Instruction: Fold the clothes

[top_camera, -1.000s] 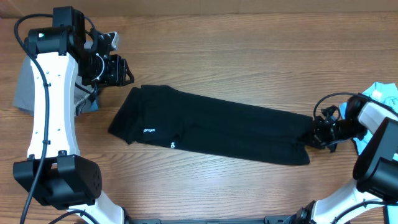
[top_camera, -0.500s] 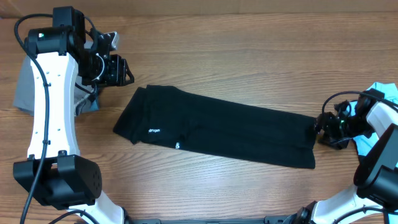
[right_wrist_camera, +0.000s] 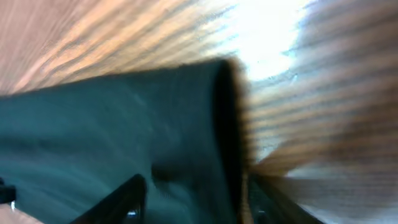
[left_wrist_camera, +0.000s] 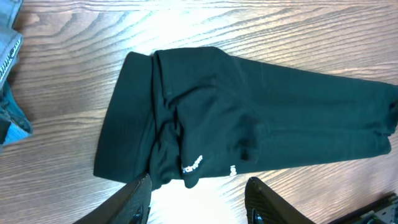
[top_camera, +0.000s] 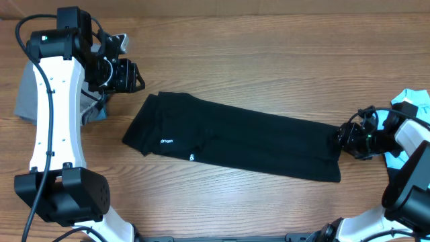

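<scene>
Black shirt (top_camera: 235, 138), folded into a long band, lies across the middle of the tabletop (top_camera: 269, 60). Left end effector (top_camera: 134, 76), fingers parted and empty, hovers near the lettered end. Right end effector (top_camera: 342, 140), fingers parted, straddles the opposite edge without pinching it.

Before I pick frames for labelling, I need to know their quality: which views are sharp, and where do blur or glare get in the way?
Overhead: sharp and evenly lit, the black shirt crisp against the wood. Left wrist: shirt in focus, but glare whitens the table above it. Right wrist: heavily blurred, wood grain streaked, a blown-out glare patch at upper right.
</scene>
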`<state>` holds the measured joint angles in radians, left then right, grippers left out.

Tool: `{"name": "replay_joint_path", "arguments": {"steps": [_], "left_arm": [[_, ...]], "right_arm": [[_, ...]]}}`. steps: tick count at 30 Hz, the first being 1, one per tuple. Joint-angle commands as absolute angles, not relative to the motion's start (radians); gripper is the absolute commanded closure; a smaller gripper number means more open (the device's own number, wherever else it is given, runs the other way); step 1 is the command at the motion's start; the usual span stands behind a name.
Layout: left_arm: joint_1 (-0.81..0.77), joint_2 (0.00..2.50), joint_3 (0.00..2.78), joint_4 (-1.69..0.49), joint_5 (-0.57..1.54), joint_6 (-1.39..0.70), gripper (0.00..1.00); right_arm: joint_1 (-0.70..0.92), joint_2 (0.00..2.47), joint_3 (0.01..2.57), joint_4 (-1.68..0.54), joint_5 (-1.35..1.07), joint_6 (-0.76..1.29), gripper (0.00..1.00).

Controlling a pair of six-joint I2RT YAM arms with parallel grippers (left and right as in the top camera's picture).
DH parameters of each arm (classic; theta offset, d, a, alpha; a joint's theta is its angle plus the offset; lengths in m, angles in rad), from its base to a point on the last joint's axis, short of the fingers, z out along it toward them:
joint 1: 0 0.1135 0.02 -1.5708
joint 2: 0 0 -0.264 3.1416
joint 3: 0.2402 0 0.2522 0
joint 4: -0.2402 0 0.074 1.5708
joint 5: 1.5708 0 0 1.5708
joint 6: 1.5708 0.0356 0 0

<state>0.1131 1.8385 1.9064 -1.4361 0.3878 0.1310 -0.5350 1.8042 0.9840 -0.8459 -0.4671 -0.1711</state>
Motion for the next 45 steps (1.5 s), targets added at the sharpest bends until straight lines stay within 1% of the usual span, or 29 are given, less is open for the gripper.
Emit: {"name": "replay_joint_path", "arguments": {"steps": [1,4,12,14,18,21,30,33,37,41,45], "left_arm": [[0.111,1.825,1.924,-1.433,0.393,0.154,0.48],[0.111,1.825,1.924,-1.433,0.393,0.154,0.48],[0.111,1.825,1.924,-1.432,0.393,0.154,0.46],[0.111,1.825,1.924,-1.431,0.393,0.154,0.46],[0.111,1.825,1.924,-1.425,0.393,0.154,0.46],[0.111,1.825,1.924,-1.424,0.393,0.154,0.45],[0.111,1.825,1.924,-1.420,0.393,0.154,0.44],[0.111,1.825,1.924,-1.420,0.393,0.154,0.44],[0.111,1.825,1.924,-1.420,0.393,0.154,0.44],[0.111,1.825,1.924,-1.420,0.393,0.154,0.44],[0.111,1.825,1.924,-1.420,0.393,0.154,0.44]], "right_arm": [[-0.540,1.848,0.927,-0.870,-0.265,-0.041,0.54],[-0.551,1.848,0.926,-0.878,-0.244,-0.010,0.62],[-0.548,1.848,0.882,-0.868,-0.303,-0.003,0.64],[-0.543,1.848,0.870,-0.861,-0.325,-0.007,0.66],[-0.543,1.847,0.871,-0.849,-0.382,-0.034,0.87],[-0.543,1.845,0.889,-0.854,-0.427,-0.058,0.96],[-0.543,1.728,1.026,-1.002,-0.419,-0.052,0.96],[-0.542,1.664,1.064,-1.055,-0.357,-0.046,0.96],[-0.529,1.595,1.075,-1.065,-0.315,0.009,0.96],[-0.481,1.575,1.075,-1.074,-0.303,0.035,0.96],[-0.352,1.575,1.075,-1.092,-0.212,0.123,0.96]]}}
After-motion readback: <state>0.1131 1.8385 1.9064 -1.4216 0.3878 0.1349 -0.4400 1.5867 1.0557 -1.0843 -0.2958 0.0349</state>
